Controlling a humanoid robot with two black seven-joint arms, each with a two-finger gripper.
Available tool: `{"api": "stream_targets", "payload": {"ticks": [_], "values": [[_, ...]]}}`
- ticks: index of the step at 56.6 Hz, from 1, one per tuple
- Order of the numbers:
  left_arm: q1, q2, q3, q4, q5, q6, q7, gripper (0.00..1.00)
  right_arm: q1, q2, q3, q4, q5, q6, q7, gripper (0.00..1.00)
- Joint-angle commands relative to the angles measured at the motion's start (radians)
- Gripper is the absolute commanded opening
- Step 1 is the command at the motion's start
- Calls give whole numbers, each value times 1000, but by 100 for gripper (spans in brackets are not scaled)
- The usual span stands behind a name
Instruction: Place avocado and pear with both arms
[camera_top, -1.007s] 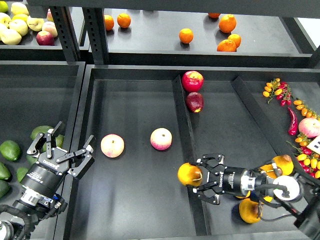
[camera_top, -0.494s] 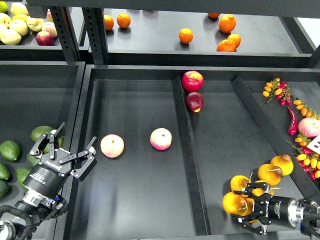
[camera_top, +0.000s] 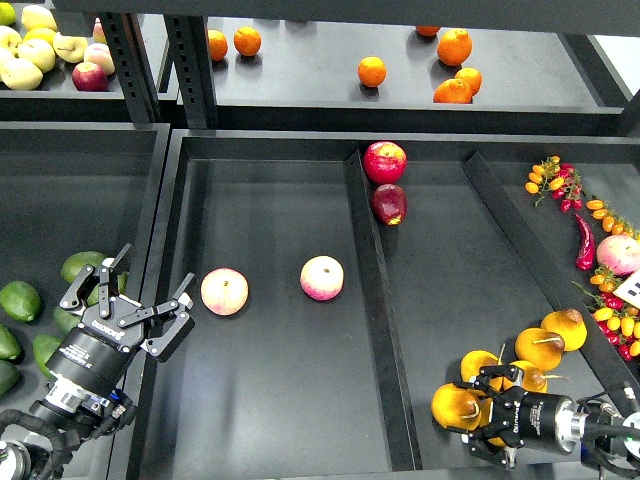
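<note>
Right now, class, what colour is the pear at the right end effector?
Golden yellow-orange; the pear shows best in the head view, our only view.

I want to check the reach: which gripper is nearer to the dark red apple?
Right. The right gripper sits below the dark red apple, slightly right; the left gripper is far left.

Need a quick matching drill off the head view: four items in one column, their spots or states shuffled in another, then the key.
Column 1
1. left claw
2. right claw
3. dark red apple
4. avocados

Column 2
A. in the far-left bin
B. closed around a pear
C. against the divider, just below a brighter red apple
D. open, holding nothing, over the left bin's edge

Pairs: 1-D, 2-B, 3-C, 4-A
</note>
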Motion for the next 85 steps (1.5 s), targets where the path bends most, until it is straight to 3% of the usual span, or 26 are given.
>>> {"api": "stream_targets", "payload": {"ticks": [1, 42, 51, 72, 85], "values": [[2, 0, 1, 0, 1, 0, 0, 99, -2, 8, 0, -19, -4, 1, 0, 43], [3, 0, 16, 1, 3, 0, 0, 99, 1, 11, 16, -19, -2, 3, 0, 62], [3, 0, 21, 1, 3, 0, 0, 99, 1, 11, 23, -17, -2, 1, 0, 73], [3, 0, 22, 1, 3, 0, 0, 99, 6, 11, 25, -6, -2, -2, 0, 85], [3, 0, 22, 1, 3, 0, 0, 99, 7, 11, 123, 41, 7, -17, 0, 89]]}}
